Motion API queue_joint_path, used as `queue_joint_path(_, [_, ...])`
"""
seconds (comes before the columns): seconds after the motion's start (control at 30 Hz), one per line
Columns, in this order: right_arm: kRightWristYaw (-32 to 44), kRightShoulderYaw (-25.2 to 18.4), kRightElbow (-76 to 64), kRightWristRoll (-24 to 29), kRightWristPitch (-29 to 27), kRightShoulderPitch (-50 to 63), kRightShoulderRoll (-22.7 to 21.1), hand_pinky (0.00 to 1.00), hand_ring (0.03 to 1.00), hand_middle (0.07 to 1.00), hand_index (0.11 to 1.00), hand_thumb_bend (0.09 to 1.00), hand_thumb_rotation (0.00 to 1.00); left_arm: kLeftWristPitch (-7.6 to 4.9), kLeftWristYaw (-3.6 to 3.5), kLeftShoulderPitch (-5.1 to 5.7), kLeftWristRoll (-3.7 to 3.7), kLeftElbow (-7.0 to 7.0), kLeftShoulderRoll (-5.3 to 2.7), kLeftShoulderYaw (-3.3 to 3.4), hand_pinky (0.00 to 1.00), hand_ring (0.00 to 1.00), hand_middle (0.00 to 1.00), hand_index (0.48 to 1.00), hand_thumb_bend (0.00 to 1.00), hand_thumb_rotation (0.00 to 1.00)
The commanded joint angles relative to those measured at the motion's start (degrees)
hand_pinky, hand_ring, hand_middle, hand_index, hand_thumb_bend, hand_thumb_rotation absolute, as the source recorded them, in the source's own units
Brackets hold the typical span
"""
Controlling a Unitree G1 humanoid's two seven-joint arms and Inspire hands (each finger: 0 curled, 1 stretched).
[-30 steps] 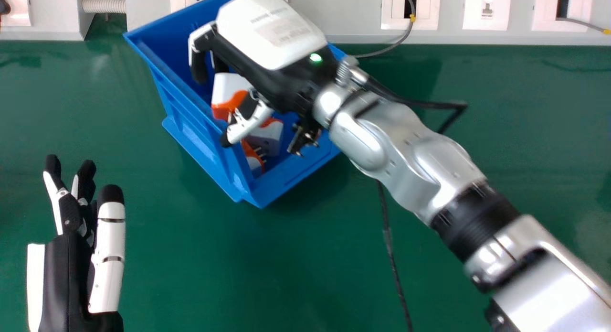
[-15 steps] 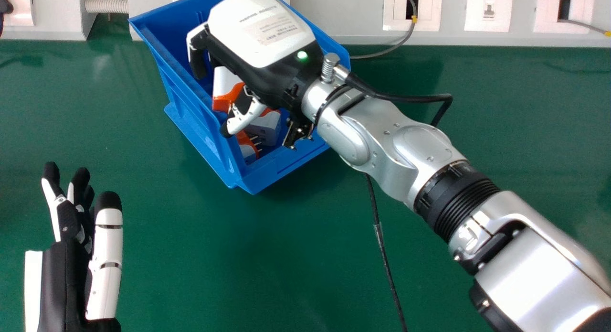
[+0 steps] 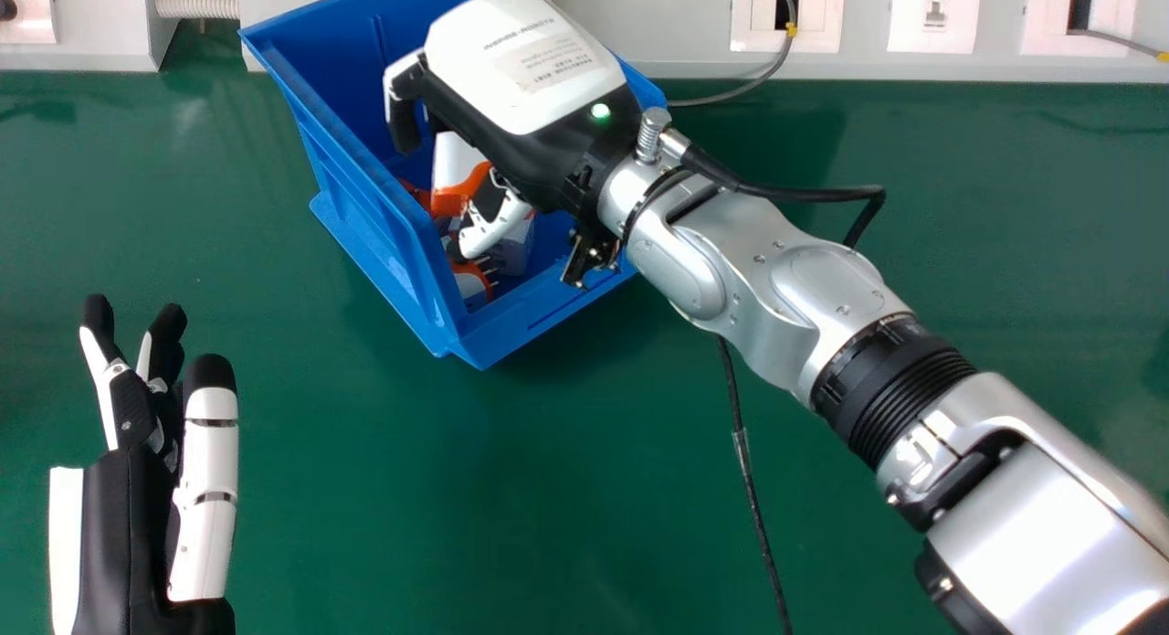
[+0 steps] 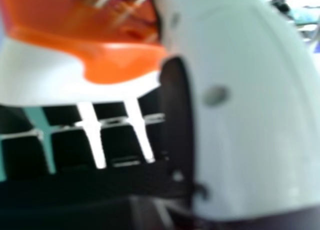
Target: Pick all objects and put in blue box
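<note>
My right hand (image 3: 525, 78) is over the blue box (image 3: 411, 268), its fingers and thumb curled round a white and orange plug adapter (image 3: 459, 189). In the right hand view, that adapter (image 4: 45, 75) rests against the fingers, metal pins showing on its orange face, beside the thumb of the right hand (image 4: 255, 125). Below the hand, inside the box, lie a white adapter (image 3: 517, 249) and an orange and white one with pins (image 3: 470, 288). Another orange piece (image 3: 415, 195) shows by the box's left wall. My left hand (image 3: 128, 525) is open at the lower left, holding nothing.
The box stands on a green table (image 3: 548, 452), near a grey wall panel with sockets (image 3: 785, 23). A grey cable (image 3: 740, 89) reaches the table behind the right wrist. A black cable (image 3: 751, 489) hangs below the right forearm.
Since half a second ago, my right hand has shifted a little to the right over the box with the adapter, uncovering an orange piece by the left wall. The left hand stays at the lower left.
</note>
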Motion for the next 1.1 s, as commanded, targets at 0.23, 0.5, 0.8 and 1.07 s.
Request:
queue_joint_path(0.23, [0.2,-1.6,-0.6,1.7,0.8,-1.8,-0.7,0.22,0.375,0.511,0.525,0.506,0.00,-0.59,0.15,-0.15,0.55,-1.10,0.02,-0.28,1.00,1.00,0.98,0.968,0.29,0.80])
queue_joint_path(0.5, [-0.5,-1.1,5.0,1.8,1.4,-3.6,1.2,0.27,0.423,0.562,0.489,0.507,0.00,-1.55,-0.39,1.10,-0.64,-1.20,0.11,-0.05,1.00,1.00,0.98,0.972,0.31,0.80])
queue_joint_path(0.8, [-3.2,0.7,8.9,-0.3,2.7,-4.6,2.7,0.23,0.417,0.524,0.491,0.513,0.00,-1.63,-0.29,1.98,-1.24,-1.51,-0.36,-0.76,1.00,1.00,0.99,0.974,0.34,0.82])
queue_joint_path(1.07, [-9.4,3.6,11.0,-3.2,4.7,-4.6,3.7,0.29,0.404,0.487,0.520,0.511,0.00,-2.38,0.61,2.30,0.27,-1.23,-0.95,-1.35,1.00,1.00,0.97,0.960,0.28,0.79])
